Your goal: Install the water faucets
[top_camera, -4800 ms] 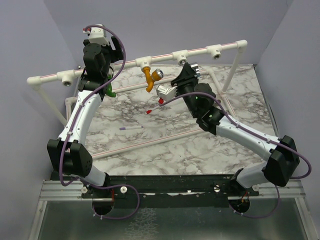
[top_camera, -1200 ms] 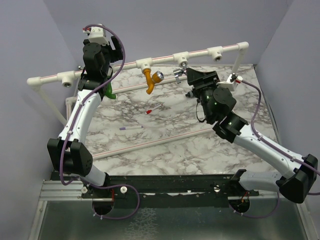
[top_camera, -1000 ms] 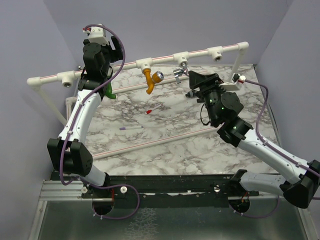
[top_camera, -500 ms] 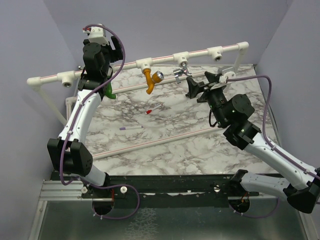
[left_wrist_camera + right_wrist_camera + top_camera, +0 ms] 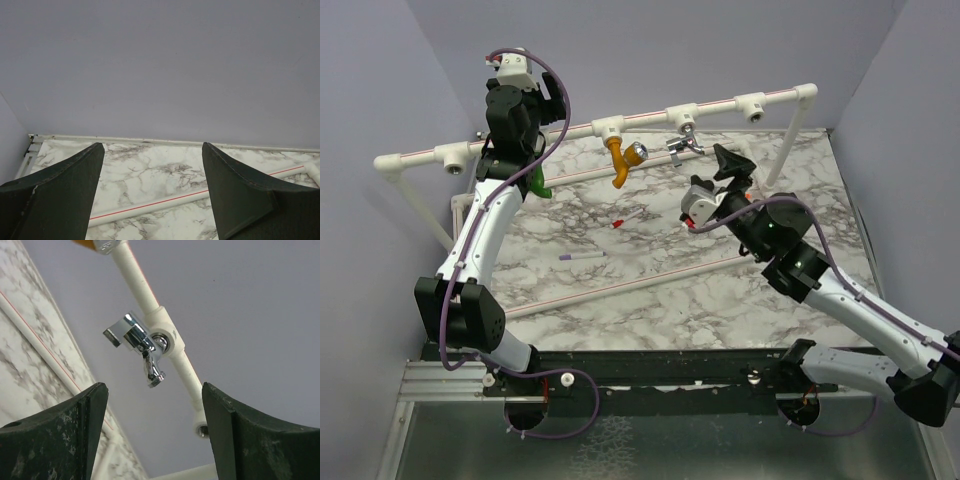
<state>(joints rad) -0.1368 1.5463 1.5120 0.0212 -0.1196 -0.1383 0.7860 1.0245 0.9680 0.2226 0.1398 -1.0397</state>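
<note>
Marble-patterned table fills the workspace, and a white pipe frame stands across its far side, the top rail carrying several tee joints. The left arm reaches up to the rail's left part; the left gripper has its jaws standing wide apart with nothing between them, facing the back wall. The right arm stretches toward the middle of the rail, and the right gripper also has its jaws spread, holding nothing, just short of the grey metal faucet. That faucet sits screwed into a tee on the rail, spout pointing sideways to the right. Just to its left, the mustard-orange faucet hangs from the neighbouring tee. The green faucet shows below the left arm's wrist, partly hidden, so its mounting cannot be told. Two thin sticks lie on the marble: a red-tipped stick and a purple-tipped stick.
</note>
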